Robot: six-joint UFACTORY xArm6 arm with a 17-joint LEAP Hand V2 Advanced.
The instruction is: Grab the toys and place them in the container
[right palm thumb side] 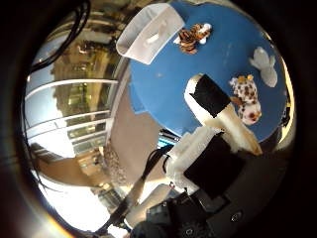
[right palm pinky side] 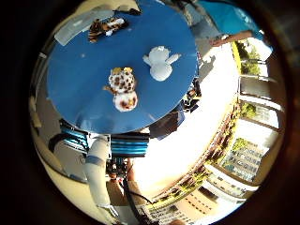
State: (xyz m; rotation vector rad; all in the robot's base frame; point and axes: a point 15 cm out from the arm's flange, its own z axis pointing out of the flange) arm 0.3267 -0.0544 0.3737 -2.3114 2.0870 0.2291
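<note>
A round blue table (right palm pinky side: 75,89) carries three plush toys. A brown-and-white spotted toy (right palm pinky side: 123,90) lies near the table's middle. A white toy (right palm pinky side: 161,64) lies beside it. A striped tiger toy (right palm pinky side: 105,28) lies at the table's far edge, next to a clear plastic container (right palm thumb side: 149,36). My hand (right palm thumb side: 210,139) is well above the table. One finger (right palm thumb side: 210,99) reaches out straight over the table's near edge. The hand holds nothing. In the thumb side view the spotted toy (right palm thumb side: 244,97) lies to the right of that finger.
The table stands on a pale floor (right palm pinky side: 202,122). Blue-framed furniture (right palm pinky side: 117,142) stands at the table's near edge. Windows and buildings outside (right palm thumb side: 69,109) ring the room. The container is empty.
</note>
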